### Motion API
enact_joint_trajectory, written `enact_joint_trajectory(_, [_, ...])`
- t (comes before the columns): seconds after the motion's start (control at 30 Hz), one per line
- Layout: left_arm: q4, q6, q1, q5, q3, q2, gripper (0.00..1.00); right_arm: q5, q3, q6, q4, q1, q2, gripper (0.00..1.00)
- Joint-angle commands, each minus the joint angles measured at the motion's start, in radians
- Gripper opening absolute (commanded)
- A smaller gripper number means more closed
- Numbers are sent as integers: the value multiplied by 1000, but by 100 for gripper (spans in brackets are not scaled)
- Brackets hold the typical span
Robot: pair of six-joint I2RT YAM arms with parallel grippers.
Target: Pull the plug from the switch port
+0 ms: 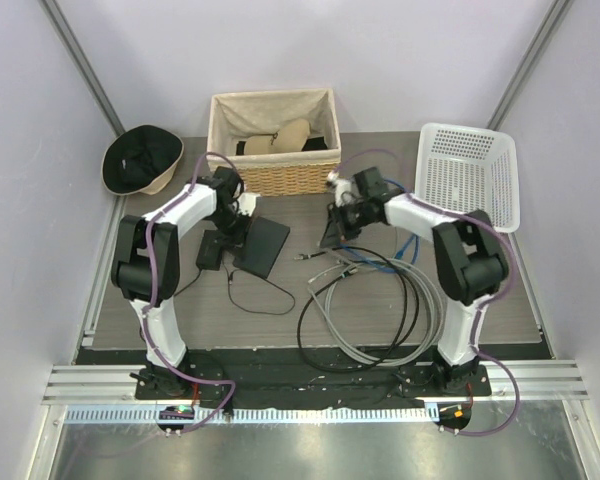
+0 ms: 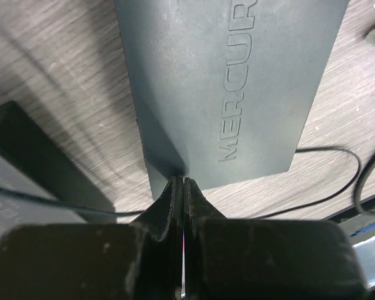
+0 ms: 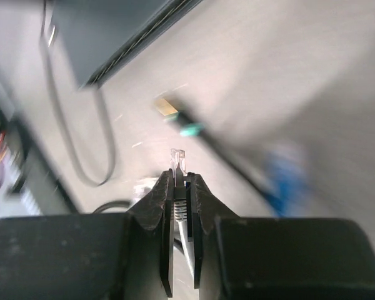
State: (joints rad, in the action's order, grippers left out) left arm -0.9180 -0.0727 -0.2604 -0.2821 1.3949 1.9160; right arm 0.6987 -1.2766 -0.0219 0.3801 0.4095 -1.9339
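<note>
Inside right gripper, plug (rear half hidden).

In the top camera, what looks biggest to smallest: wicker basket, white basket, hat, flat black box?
Biggest, too alike to rank: wicker basket and white basket.
Then: hat.
Smallest: flat black box.

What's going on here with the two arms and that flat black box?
The right gripper is clamped on a clear plug with its cable running back between the fingers. The plug is out in the open, well apart from the black switch, so the pull looks already done. The left gripper is shut, its tips against the near edge of the switch, apparently steadying it. Loose cables lie coiled between the arms.
</note>
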Motion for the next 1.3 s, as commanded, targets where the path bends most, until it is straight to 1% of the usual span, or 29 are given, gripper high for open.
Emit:
enact_joint_trajectory(0.0, [-51,-71,-2,37,82,-84,0,-258,0,-38,-50,-113,169,1])
enact_joint_trajectory(0.1, [-99,-94,0,61,125,-153,0,-307,5,-38,-49,-175,220,2])
enact_joint_trajectory(0.13, [-113,-96,-2,86,131,-169,0,-314,5,-30,-50,-181,237,4])
enact_joint_trajectory(0.17, [-116,-96,-2,104,136,-202,0,-320,-3,-9,-32,-187,242,26])
enact_joint_trajectory(0.23, [-125,-102,0,130,133,-233,0,-320,-32,0,0,-184,236,45])
enact_joint_trajectory(0.27, [-125,-107,0,155,124,-265,1,-312,-44,0,25,-184,231,50])
enact_joint_trajectory(0.3, [-127,-110,0,168,121,-279,8,-300,-76,-6,42,-184,227,57])
enact_joint_trajectory(0.33, [-122,-108,3,182,112,-296,35,-283,-93,-13,57,-186,219,60])
enact_joint_trajectory(0.37, [-122,-107,4,201,107,-323,46,-277,-105,-27,72,-184,222,62])
enact_joint_trajectory(0.4, [-122,-108,6,211,105,-337,59,-266,-125,-39,74,-184,230,67])
enact_joint_trajectory(0.43, [-120,-108,12,222,102,-348,77,-248,-130,-39,71,-186,255,70])
enact_joint_trajectory(0.47, [-119,-108,16,236,102,-360,84,-245,-135,-38,68,-184,275,71])
enact_joint_trajectory(0.5, [-117,-102,23,239,104,-388,99,-252,-150,-27,66,-184,292,95])
enact_joint_trajectory(0.53, [-114,-99,33,242,118,-397,100,-266,-161,-23,74,-183,326,96])
enact_joint_trajectory(0.6, [-111,-90,39,264,144,-438,99,-401,-205,-29,86,-181,352,99])
enact_joint_trajectory(0.63, [-110,-84,43,274,182,-454,100,-477,-226,-44,110,-182,365,100])
enact_joint_trajectory(0.67, [-110,-79,44,276,203,-468,100,-607,-251,-50,130,-179,372,100])
enact_joint_trajectory(0.7, [-107,-72,46,329,226,-498,100,-672,-310,-50,152,-179,372,100])
enact_joint_trajectory(0.77, [-90,-36,47,353,285,-528,100,-818,-395,-33,242,-179,362,100])
enact_joint_trajectory(0.8, [-73,-20,52,382,311,-555,100,-840,-408,-21,288,-181,363,100])
enact_joint_trajectory(0.87, [-59,16,53,406,329,-578,100,-850,-400,40,310,-182,395,100])
enact_joint_trajectory(0.97, [-22,42,55,484,313,-618,100,-849,-342,31,319,-181,456,100])
enact_joint_trajectory(1.0, [-7,44,53,523,270,-629,100,-857,-328,24,336,-179,470,100])
enact_joint_trajectory(1.07, [-1,28,53,532,207,-658,100,-852,-272,-47,356,-181,498,100])
enact_joint_trajectory(1.13, [10,37,53,523,81,-701,100,-808,-207,-46,362,-181,571,100])
enact_joint_trajectory(1.17, [17,57,67,493,35,-727,100,-795,-141,-39,365,-181,598,100])
enact_joint_trajectory(1.2, [36,65,81,451,-53,-751,100,-782,-112,-42,373,-182,637,100])
enact_joint_trajectory(1.23, [44,67,95,383,-94,-771,100,-774,-86,-44,378,-179,654,99])
enact_joint_trajectory(1.27, [54,112,117,358,-129,-817,100,-766,-42,-47,382,-181,671,100])
